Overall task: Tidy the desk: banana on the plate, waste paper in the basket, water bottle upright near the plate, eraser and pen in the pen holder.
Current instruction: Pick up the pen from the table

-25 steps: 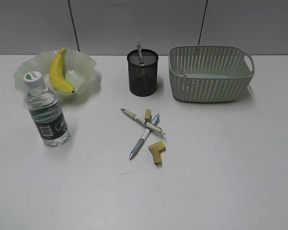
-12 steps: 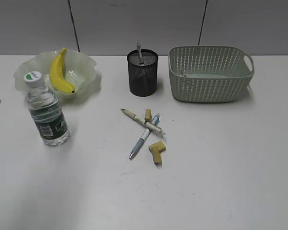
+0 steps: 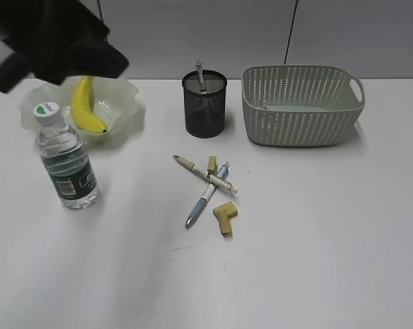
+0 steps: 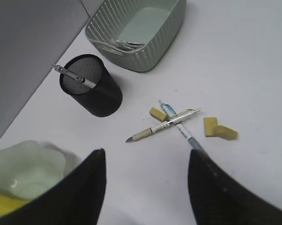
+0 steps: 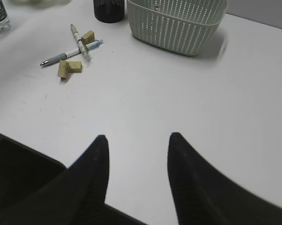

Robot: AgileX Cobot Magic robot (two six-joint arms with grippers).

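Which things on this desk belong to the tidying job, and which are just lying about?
Belongs to the job: banana, plate, water bottle, pen holder, basket, pale scrap in the basket, two crossed pens, tan eraser pieces.

Just lying about: nothing; no other thing shows on the desk.

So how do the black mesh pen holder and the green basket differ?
The pen holder is a small, black, round wire-mesh cup; the basket is far bigger, pale green, rectangular perforated plastic with cut-out handles. The pen holder has a pen standing in it; something pale lies in the basket. Both stand upright, open-topped, at the desk's back.
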